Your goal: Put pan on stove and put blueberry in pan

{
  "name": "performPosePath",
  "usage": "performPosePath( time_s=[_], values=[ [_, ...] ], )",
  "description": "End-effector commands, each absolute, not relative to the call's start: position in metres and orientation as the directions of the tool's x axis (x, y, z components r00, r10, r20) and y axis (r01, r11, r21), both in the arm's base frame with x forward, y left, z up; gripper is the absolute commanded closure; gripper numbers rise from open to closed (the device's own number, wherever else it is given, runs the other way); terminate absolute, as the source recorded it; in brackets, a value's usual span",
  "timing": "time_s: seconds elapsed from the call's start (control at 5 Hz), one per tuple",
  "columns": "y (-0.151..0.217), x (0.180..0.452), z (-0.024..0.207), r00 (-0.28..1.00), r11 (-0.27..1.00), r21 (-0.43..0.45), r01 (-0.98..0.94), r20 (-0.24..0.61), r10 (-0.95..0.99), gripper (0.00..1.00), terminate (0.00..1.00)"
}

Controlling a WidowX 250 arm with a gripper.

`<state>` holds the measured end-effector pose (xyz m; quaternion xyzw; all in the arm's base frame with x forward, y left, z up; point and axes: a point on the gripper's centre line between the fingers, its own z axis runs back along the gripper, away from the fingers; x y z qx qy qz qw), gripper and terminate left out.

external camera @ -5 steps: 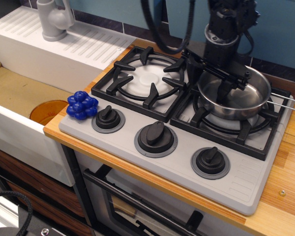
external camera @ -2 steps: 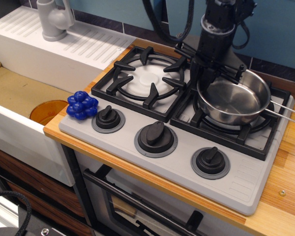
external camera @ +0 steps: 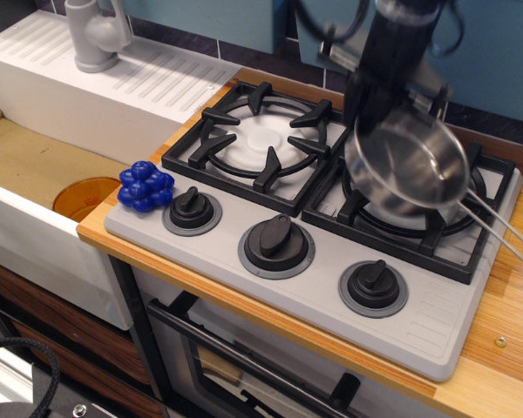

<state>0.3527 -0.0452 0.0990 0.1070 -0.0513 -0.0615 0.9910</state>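
A light grey stove [external camera: 436, 335] sits on a wooden counter [external camera: 506, 348], with three black knobs [external camera: 276, 246] along its near edge. At the stove's near left corner, just beside the leftmost knob, rests the blueberry [external camera: 146, 185], a cluster of glossy blue balls. Left of it, an orange disc [external camera: 80, 197] lies in the sink [external camera: 35, 235]. Farther back are two black grates. Over the right one, the shiny steel pan [external camera: 411, 171] is tilted, its wire handle pointing right. The black gripper [external camera: 370, 109] meets the pan's far left rim; blur hides whether its jaws are apart or clamped. A grey faucet [external camera: 96, 35] stands at the far left.
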Motion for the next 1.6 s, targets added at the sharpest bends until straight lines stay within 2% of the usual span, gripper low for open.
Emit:
performPosePath(
  time_s=[0.0, 0.4, 0.6, 1.0, 1.4],
  values=[
    [-0.041, 0.363, 0.177, 0.98, 0.968, 0.228, 0.105, 0.141, -0.139, 1.0, 0.0],
    [0.008, 0.374, 0.194, 0.968, 0.944, 0.277, 0.179, 0.123, -0.219, 1.0, 0.0],
    [0.033, 0.38, 0.194, 0.962, 0.938, 0.281, 0.203, 0.123, -0.245, 1.0, 0.0],
    [0.071, 0.388, 0.174, 0.952, 0.937, 0.274, 0.218, 0.152, -0.266, 1.0, 0.0],
    [0.092, 0.391, 0.133, 0.945, 0.945, 0.246, 0.214, 0.191, -0.264, 1.0, 0.0]
  ],
)
